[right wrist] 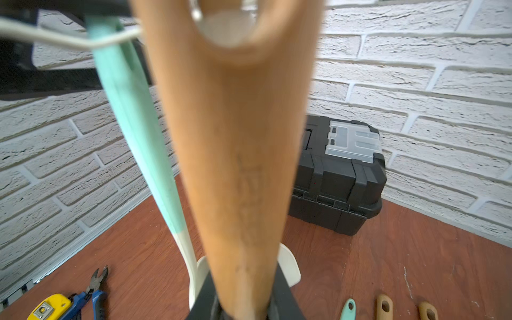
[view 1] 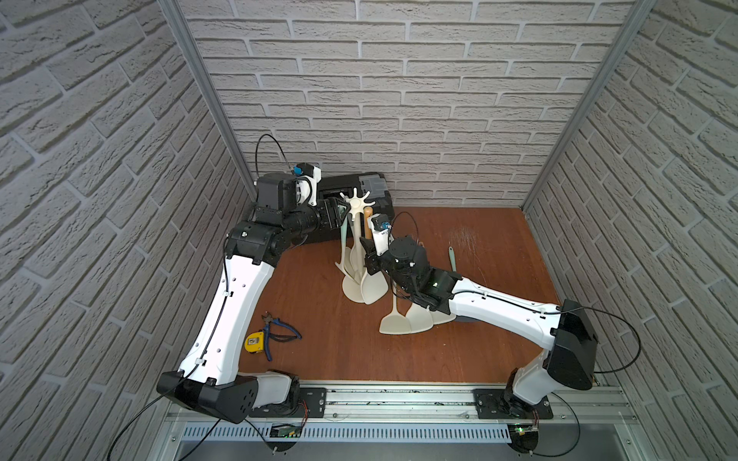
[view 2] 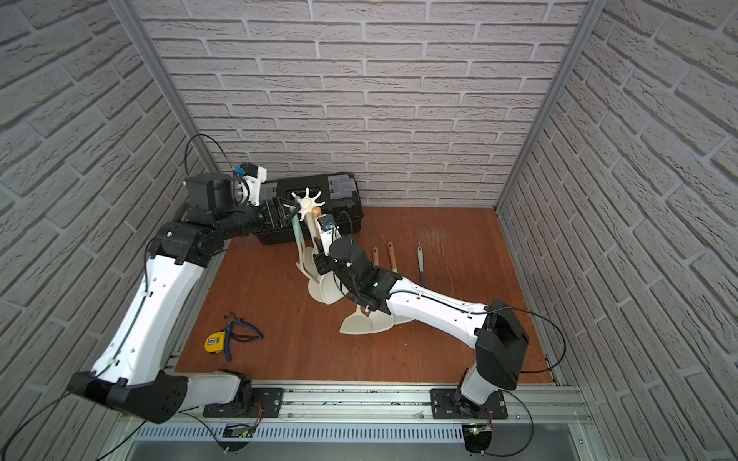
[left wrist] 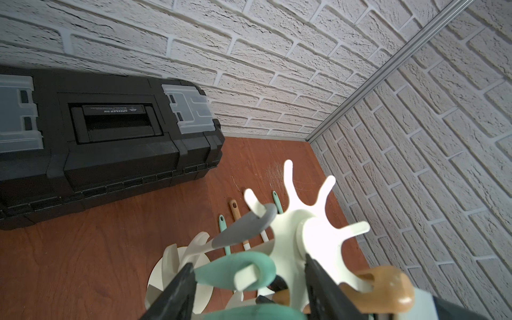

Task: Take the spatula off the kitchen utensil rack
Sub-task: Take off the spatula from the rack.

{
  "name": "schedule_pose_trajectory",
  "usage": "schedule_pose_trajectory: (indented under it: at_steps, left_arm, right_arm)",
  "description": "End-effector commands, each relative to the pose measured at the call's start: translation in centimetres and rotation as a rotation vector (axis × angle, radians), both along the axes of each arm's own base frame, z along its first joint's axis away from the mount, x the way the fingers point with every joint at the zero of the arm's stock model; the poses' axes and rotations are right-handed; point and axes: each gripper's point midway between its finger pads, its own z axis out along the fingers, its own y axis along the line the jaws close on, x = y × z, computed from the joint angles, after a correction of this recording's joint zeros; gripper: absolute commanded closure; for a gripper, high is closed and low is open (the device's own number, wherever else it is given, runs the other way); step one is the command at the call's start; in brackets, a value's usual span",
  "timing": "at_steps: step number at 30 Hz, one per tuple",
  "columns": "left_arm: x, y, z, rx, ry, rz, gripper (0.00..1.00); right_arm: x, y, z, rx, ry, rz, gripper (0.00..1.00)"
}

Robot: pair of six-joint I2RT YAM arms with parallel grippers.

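The cream kitchen utensil rack (view 1: pixel 355 202) (view 2: pixel 306 201) stands mid-table in front of the toolbox, with several utensils hanging from its crown (left wrist: pixel 318 235). A wooden-handled spatula (view 1: pixel 369 223) (right wrist: pixel 238 166) hangs on the crown's right side, its hole over a prong. My right gripper (view 1: pixel 369 257) (right wrist: pixel 243 307) is shut on the lower part of that handle. My left gripper (view 1: pixel 342 209) (left wrist: pixel 248 263) is up at the crown and open. Its jaws straddle the looped end of a teal handle (left wrist: pixel 238 270) and the crown's rim.
A black toolbox (view 1: pixel 359 191) (left wrist: pixel 110 144) sits against the back wall behind the rack. Several utensils (view 1: pixel 395 323) (view 2: pixel 391 255) lie on the table under and beyond my right arm. Blue pliers (view 1: pixel 279 331) and a yellow tape measure (view 1: pixel 254 342) lie front left.
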Motion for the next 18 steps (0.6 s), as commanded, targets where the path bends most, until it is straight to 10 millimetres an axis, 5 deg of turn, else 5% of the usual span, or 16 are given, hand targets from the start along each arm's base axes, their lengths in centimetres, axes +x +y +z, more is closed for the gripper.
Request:
schedule_pose_trajectory:
  at_steps: [1,8,18]
  left_arm:
    - [-0.4,0.6,-2.8,0.039,0.088,0.007,0.37]
    - [-0.6,0.4,-2.1,0.027,0.070,-0.009,0.35]
    - [-3.3,-1.2,2.2,-0.018,-0.066,-0.161,0.23]
  right_arm:
    - [-1.2,-1.2,4.8,0.089,-0.081,0.012,0.97]
    - [-2.1,-2.8,4.8,0.071,-0.058,0.001,0.97]
    - [-3.1,-5.1,2.3,0.059,0.092,0.004,0.98]
